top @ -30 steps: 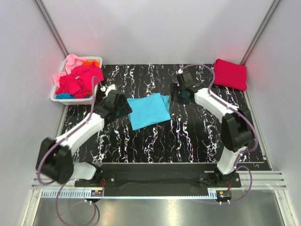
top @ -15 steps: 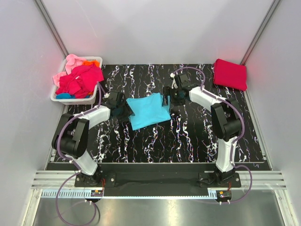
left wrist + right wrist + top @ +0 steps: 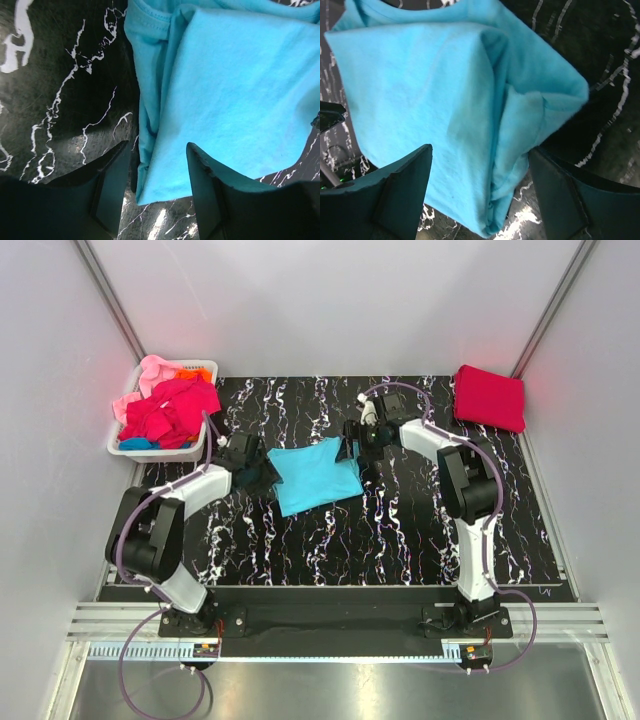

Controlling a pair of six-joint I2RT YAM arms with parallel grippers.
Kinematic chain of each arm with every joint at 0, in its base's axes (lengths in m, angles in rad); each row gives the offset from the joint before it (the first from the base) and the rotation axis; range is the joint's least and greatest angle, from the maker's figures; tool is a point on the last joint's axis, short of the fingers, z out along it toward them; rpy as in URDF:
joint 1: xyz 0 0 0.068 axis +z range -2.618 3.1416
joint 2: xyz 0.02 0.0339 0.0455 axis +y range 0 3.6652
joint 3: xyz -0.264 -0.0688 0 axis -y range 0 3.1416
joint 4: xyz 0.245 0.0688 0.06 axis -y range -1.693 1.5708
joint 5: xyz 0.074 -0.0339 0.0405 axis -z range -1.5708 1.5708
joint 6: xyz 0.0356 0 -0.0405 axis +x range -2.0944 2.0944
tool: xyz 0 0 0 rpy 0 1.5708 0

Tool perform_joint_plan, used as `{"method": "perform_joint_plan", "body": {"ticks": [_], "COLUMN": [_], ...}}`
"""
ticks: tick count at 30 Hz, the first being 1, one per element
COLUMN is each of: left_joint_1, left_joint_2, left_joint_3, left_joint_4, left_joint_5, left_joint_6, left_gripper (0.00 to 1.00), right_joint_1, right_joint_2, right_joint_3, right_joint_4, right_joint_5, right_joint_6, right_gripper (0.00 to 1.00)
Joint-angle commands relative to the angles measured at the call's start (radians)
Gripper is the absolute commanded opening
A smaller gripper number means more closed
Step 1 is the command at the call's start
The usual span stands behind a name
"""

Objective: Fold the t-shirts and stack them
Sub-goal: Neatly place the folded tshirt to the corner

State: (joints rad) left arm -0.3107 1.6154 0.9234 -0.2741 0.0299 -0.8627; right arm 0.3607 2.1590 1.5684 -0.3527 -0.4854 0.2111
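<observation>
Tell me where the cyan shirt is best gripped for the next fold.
By its two side edges, one claw coming in from each side. The shirt lies flat with its sides folded in, so those edges are thick and layered. The left claw and right claw are open and straddle them; pinching low there would likely catch every layer.

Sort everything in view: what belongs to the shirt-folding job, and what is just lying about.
Job: turquoise t-shirt; folded crimson t-shirt; crumpled pink and red shirts.
Lying about: white basket holding the crumpled ones; black marbled table.
</observation>
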Motion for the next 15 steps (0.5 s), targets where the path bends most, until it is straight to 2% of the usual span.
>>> {"method": "perform_joint_plan", "body": {"ticks": [1,7,15], "left_joint_1": [0.002,0.005,0.021], "left_joint_2": [-0.08,-0.138,-0.21], "left_joint_3": [0.006,-0.023,-0.024], "left_joint_4": [-0.013,-0.037,-0.079], "left_joint_5": [-0.053,-0.068,-0.077], "left_joint_6": [0.028,0.039,0.063], "left_gripper": [0.53,0.54,0.54], "right_joint_1": [0.001,0.003,0.004], "right_joint_2": [0.038,0.093,0.128], "right_joint_3": [0.062,0.079,0.079], "right_joint_4": [0.029,0.026,-0.049], "right_joint_5": [-0.123,-0.226,-0.251], "right_joint_6": [-0.013,0.004,-0.033], "right_gripper": [0.84,0.81,0.78]}}
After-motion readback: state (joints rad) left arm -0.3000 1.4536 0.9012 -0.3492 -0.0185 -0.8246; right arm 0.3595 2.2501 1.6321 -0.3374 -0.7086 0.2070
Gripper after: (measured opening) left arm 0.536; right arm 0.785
